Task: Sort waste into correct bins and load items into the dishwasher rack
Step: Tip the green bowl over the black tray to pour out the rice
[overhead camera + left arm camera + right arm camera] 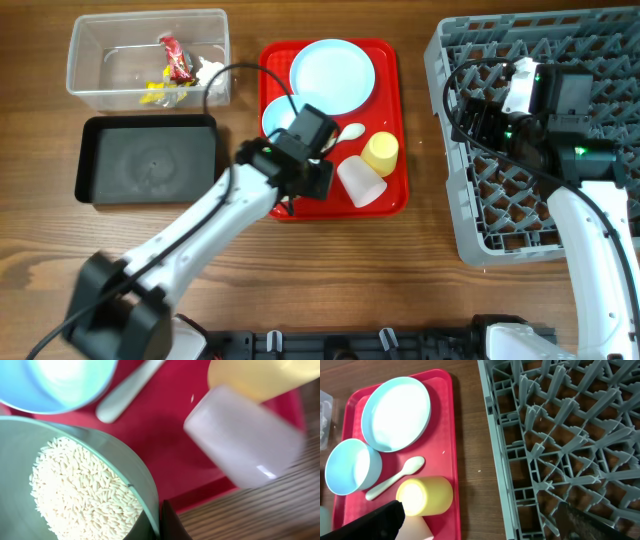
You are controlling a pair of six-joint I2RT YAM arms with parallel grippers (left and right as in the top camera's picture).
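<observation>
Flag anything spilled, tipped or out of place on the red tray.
The white cup lies on its side by the red tray's near edge, and the yellow cup beside it stands upside down. A stray rice grain sits on the tray, outside the green bowl holding the rice heap.

Finds pale green bowl (137,477) held in the left gripper over the red tray's (392,100) near-left corner, heaped with white grains (80,490). Notes pale blue bowl (276,113) just behind, pale blue plate (333,75) at the tray's back, white spoon (395,478) mid-tray, yellow cup (380,152) upside down and white cup (360,182) on its side near-right.
</observation>
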